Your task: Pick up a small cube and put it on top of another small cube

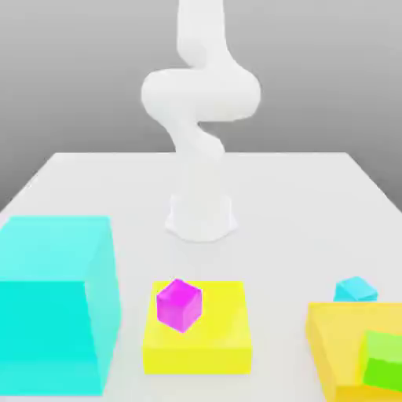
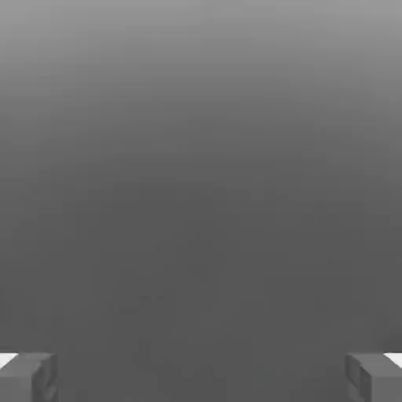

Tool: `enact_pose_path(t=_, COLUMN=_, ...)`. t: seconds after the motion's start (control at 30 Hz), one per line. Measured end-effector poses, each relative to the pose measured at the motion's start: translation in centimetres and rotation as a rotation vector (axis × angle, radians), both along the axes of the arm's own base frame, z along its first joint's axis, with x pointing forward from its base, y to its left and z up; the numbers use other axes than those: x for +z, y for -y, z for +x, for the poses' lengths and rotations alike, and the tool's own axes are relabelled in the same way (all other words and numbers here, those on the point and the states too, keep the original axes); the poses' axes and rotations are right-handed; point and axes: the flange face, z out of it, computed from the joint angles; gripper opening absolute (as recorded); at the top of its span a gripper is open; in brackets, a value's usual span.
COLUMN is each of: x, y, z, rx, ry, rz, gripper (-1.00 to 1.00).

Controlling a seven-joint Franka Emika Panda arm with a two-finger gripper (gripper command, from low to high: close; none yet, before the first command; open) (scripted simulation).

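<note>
A tiny cyan small cube (image 1: 356, 290) sits on the white table (image 1: 298, 204) toward the exterior view's right, just behind a yellow block. A magenta cube (image 1: 179, 304) of about the same size rests tilted on a flat yellow block (image 1: 198, 338) at the front centre. The white arm (image 1: 200, 102) rises from its base (image 1: 200, 220) at the table's middle and bends upward out of the picture. In the hand view my gripper (image 2: 201, 381) is open. Its two grey fingertips (image 2: 27, 377) stand far apart with nothing between them, facing plain grey background.
A huge cyan cube (image 1: 51, 306) fills the front of the exterior view's left. A larger yellow block (image 1: 341, 338) with a green cube (image 1: 383, 359) on it stands at the front right.
</note>
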Motion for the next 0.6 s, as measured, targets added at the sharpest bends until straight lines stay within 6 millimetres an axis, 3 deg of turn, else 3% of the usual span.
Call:
enact_pose_path(t=0.13, x=-8.6, y=-5.4, z=4.0, rx=0.023, ry=-0.128, rz=-0.061, gripper=0.00)
enact_pose_path(t=0.3, x=-19.7, y=-11.4, z=5.7, rx=0.075, ry=-0.276, rz=-0.116, gripper=0.00)
enact_pose_path(t=0.47, x=-30.4, y=-16.8, z=4.0, rx=0.151, ry=-0.421, rz=-0.144, gripper=0.00)
enact_pose_path(t=0.6, x=-38.0, y=-21.2, z=-0.2, rx=0.241, ry=-0.536, rz=-0.148, gripper=0.00)
